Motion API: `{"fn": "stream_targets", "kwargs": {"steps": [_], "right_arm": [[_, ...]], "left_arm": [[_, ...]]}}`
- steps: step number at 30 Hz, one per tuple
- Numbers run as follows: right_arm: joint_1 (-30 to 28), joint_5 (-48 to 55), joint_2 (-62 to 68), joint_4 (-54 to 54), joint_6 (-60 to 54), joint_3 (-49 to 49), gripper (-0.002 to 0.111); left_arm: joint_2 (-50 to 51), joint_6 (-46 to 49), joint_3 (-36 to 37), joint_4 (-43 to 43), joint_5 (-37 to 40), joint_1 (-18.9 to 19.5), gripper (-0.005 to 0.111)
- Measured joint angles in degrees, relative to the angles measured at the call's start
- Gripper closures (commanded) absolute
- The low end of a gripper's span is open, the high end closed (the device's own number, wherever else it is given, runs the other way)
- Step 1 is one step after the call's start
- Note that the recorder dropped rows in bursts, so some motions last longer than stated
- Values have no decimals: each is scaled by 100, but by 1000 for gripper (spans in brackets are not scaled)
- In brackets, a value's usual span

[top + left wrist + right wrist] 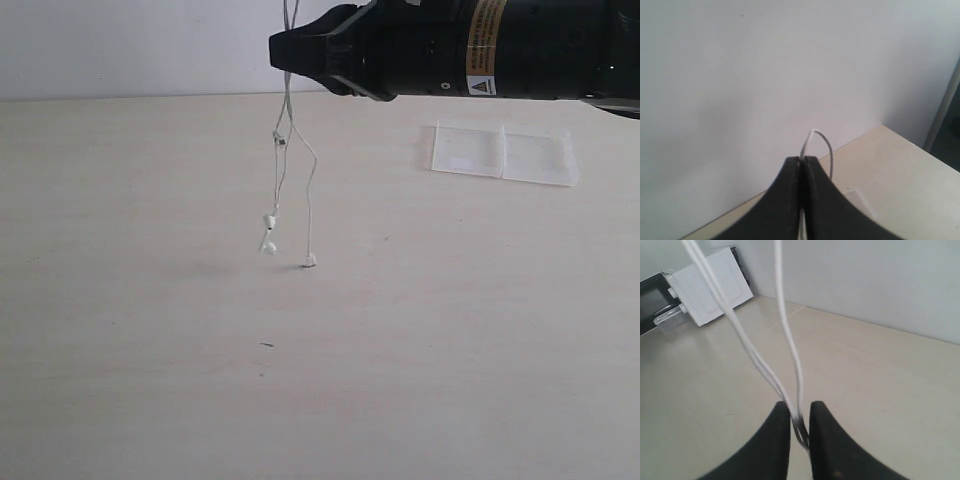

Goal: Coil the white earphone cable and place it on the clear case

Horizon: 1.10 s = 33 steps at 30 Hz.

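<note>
The white earphone cable [286,130] hangs down from above the exterior view, its two earbuds [268,245] dangling just over the table. My right gripper [280,50] reaches in from the right, level with the cable's upper part. In the right wrist view its jaws [800,407] stand narrowly apart with several cable strands [790,345] running between them. My left gripper [803,159] is out of the exterior view; it is shut on the cable, and a small loop [820,136] sticks out past its tips. The clear case [505,153] lies flat at the back right.
A white box [710,285] and a black device [650,300] stand at the table's far corner in the right wrist view. The beige table [150,380] has a small dark speck [266,345] near its middle. A white wall lies behind.
</note>
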Motion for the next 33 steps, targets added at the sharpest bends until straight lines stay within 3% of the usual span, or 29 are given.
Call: {"fn": "stream_targets", "kwargs": {"steps": [4,20,33], "right_arm": [[0,0,0,0,-50,0,108],[0,36,0,0,-73,0,108],[0,423,0,588,-499,0,108]], "left_arm": [[0,0,0,0,-4,0,107],[-14,14,0,0,63,0,107],[-328,368,0,-12,893,0,107]]}}
